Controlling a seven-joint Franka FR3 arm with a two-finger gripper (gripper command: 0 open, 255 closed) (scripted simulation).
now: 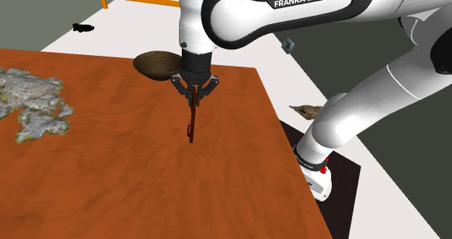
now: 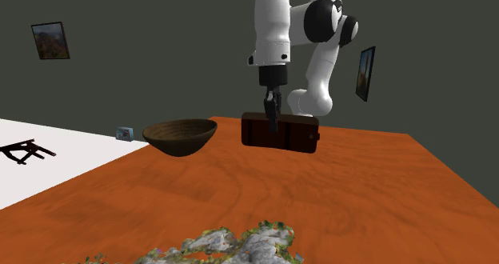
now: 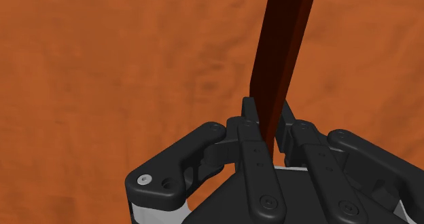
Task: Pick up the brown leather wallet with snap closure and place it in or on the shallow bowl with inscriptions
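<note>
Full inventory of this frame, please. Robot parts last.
table: 1, reddish-brown wood, work surface
wallet: 1, dark brown, over the table, clasped by the end effector
bowl: 1, dark brown, on the table's far edge in the shoulder view
mossy lump: 1, grey-green, on the table at the shoulder view's left
framed pictures: 2, dark wall, second exterior view
arm: 1, white, dark joints
end effector: 1, black, shut on the wallet

"FRANKA EMIKA" in white capitals on the dark band of the arm (image 1: 303, 9) (shoulder view)
</note>
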